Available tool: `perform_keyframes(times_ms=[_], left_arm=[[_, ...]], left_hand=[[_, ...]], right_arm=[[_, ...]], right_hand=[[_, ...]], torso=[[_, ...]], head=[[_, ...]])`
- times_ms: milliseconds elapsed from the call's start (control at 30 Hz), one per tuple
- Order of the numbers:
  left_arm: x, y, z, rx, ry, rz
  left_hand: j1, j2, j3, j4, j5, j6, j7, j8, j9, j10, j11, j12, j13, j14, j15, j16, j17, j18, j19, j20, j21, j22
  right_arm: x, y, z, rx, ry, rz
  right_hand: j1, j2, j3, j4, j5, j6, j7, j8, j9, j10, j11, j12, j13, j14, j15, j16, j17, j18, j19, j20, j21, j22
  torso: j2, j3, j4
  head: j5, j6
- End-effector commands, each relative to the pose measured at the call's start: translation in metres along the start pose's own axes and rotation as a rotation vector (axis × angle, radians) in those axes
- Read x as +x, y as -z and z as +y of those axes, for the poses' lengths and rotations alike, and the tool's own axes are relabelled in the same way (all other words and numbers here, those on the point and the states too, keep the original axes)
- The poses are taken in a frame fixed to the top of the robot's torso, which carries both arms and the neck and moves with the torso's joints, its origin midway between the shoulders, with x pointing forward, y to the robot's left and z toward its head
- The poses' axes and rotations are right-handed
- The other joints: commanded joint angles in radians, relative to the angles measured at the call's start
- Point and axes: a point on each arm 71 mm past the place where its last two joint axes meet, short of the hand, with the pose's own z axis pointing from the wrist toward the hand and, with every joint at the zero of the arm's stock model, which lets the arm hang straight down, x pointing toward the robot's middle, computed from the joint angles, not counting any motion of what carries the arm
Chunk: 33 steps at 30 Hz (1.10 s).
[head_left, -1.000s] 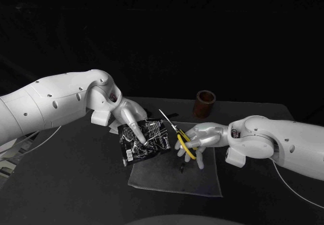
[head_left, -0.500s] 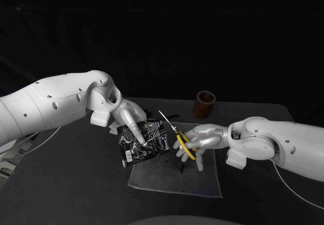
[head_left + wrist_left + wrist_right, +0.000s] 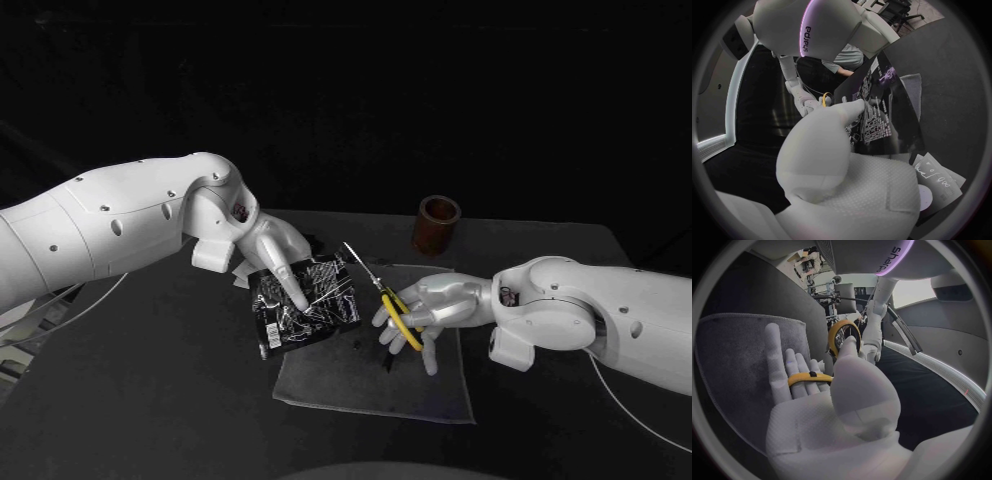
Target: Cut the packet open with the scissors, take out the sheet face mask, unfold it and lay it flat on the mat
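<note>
At the left edge of the grey mat (image 3: 378,390), the left hand (image 3: 271,252) holds the black packet (image 3: 310,300), fingers pressed on its face. The right hand (image 3: 433,305) grips the yellow-handled scissors (image 3: 387,297) over the mat. The blades point away from the robot, just beside the packet's right edge; contact cannot be determined. A brown cylinder (image 3: 438,222) stands on the counter (image 3: 130,400) beyond the mat.

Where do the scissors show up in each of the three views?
Head view: scissors held in the right robot hand above the mat, blades beside the packet.
Left wrist view: scissors' yellow handle just past the packet's far edge.
Right wrist view: yellow handles across the robot hand's fingers.
Shared landmark: the grey mat.
</note>
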Motion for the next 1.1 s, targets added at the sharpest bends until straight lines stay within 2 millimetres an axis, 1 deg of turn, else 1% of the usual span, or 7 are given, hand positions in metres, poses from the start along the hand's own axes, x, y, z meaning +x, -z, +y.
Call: perform_keyframes(times_ms=[33, 133, 233, 500, 567, 900, 1100], left_arm=[[0.013, 0.001, 0.000, -0.003, -0.098, 0.176], [0.012, 0.001, 0.000, -0.004, -0.098, 0.175], [0.012, 0.001, 0.000, -0.004, -0.098, 0.175], [0.013, 0.001, 0.000, -0.004, -0.099, 0.175], [0.013, 0.001, 0.000, -0.003, -0.099, 0.176], [0.013, 0.000, -0.001, -0.003, -0.101, 0.177], [0.013, 0.000, -0.001, -0.003, -0.103, 0.179]], left_hand=[[0.002, 0.011, 0.002, -0.007, 0.003, 0.007, -0.001, 0.006, 0.179, 0.005, -0.006, 0.003, 0.001, -0.002, -0.005, -0.001, 0.001, 0.011, -0.001, -0.008, 0.007, 0.001], [0.002, 0.011, 0.002, -0.007, 0.003, 0.007, -0.001, 0.006, 0.179, 0.005, -0.006, 0.003, 0.001, -0.002, -0.005, -0.001, 0.001, 0.011, -0.001, -0.008, 0.007, 0.001], [0.002, 0.011, 0.002, -0.007, 0.003, 0.007, -0.001, 0.006, 0.179, 0.005, -0.006, 0.003, 0.001, -0.002, -0.005, -0.001, 0.001, 0.011, -0.001, -0.008, 0.007, 0.001], [0.002, 0.011, 0.002, -0.007, 0.003, 0.007, -0.001, 0.006, 0.179, 0.005, -0.006, 0.003, 0.001, -0.002, -0.005, -0.001, 0.001, 0.011, -0.001, -0.008, 0.007, 0.001], [0.002, 0.011, 0.002, -0.007, 0.003, 0.007, -0.001, 0.006, 0.179, 0.005, -0.006, 0.003, 0.001, -0.002, -0.005, -0.001, 0.001, 0.011, -0.001, -0.008, 0.007, 0.001], [0.002, 0.011, 0.002, -0.007, 0.003, 0.007, -0.001, 0.006, 0.179, 0.005, -0.006, 0.003, 0.001, -0.002, -0.005, -0.001, 0.001, 0.011, -0.001, -0.008, 0.007, 0.001], [0.002, 0.011, 0.002, -0.007, 0.003, 0.007, -0.001, 0.006, 0.179, 0.005, -0.006, 0.003, 0.001, -0.002, -0.005, -0.001, 0.001, 0.011, -0.001, -0.008, 0.007, 0.001]], right_arm=[[0.006, 0.000, 0.000, -0.006, -0.008, 0.039], [0.009, 0.000, 0.000, -0.007, -0.010, 0.046], [0.011, 0.000, -0.001, -0.007, -0.012, 0.054], [0.017, -0.001, -0.003, -0.007, -0.016, 0.075], [0.017, -0.002, -0.003, -0.006, -0.018, 0.078], [0.012, -0.009, -0.006, 0.000, -0.026, 0.076], [0.011, -0.012, -0.006, -0.009, -0.028, 0.068]], right_hand=[[0.001, -0.010, 0.007, 0.004, -0.003, -0.004, 0.152, 0.005, 0.002, -0.004, 0.002, 0.006, 0.001, -0.007, -0.001, 0.006, -0.002, 0.004, -0.002, 0.005, -0.001, -0.001], [0.003, -0.017, 0.019, 0.013, -0.003, -0.003, 0.152, 0.015, 0.004, -0.002, 0.002, 0.015, 0.002, -0.007, -0.002, 0.010, -0.004, 0.004, -0.002, 0.005, 0.000, -0.002], [0.003, -0.020, 0.022, 0.016, -0.003, -0.002, 0.152, 0.019, 0.004, -0.002, 0.002, 0.018, 0.002, -0.007, -0.002, 0.012, -0.004, 0.004, -0.002, 0.005, 0.000, -0.002], [0.003, -0.021, 0.024, 0.018, -0.003, -0.002, 0.152, 0.021, 0.005, -0.001, 0.001, 0.020, 0.002, -0.007, -0.002, 0.013, -0.005, 0.004, -0.002, 0.005, 0.000, -0.002], [0.003, -0.022, 0.025, 0.019, -0.003, -0.001, 0.152, 0.022, 0.005, -0.001, 0.001, 0.020, 0.002, -0.007, -0.002, 0.013, -0.005, 0.004, -0.002, 0.004, 0.000, -0.002], [0.003, -0.021, 0.027, 0.021, -0.003, -0.001, 0.152, 0.024, 0.005, -0.002, 0.001, 0.021, 0.002, -0.008, -0.002, 0.013, -0.005, 0.004, -0.002, 0.004, 0.000, -0.002], [0.005, -0.017, 0.032, 0.026, -0.003, 0.001, 0.152, 0.030, 0.006, -0.001, 0.001, 0.026, 0.002, -0.008, -0.002, 0.016, -0.006, 0.004, -0.003, 0.004, 0.000, -0.003]], torso=[[0.000, 0.0002, 0.0001], [0.000, 0.0005, 0.0005], [0.000, 0.0000, -0.0001], [0.000, 0.0002, -0.0006], [0.000, 0.0003, 0.0003], [0.000, -0.0005, 0.0012], [0.000, -0.0002, 0.0006]], head=[[0.001, -0.001], [0.001, 0.000], [0.001, 0.001], [0.002, 0.001], [0.001, 0.001], [0.001, 0.001], [0.001, 0.000]])
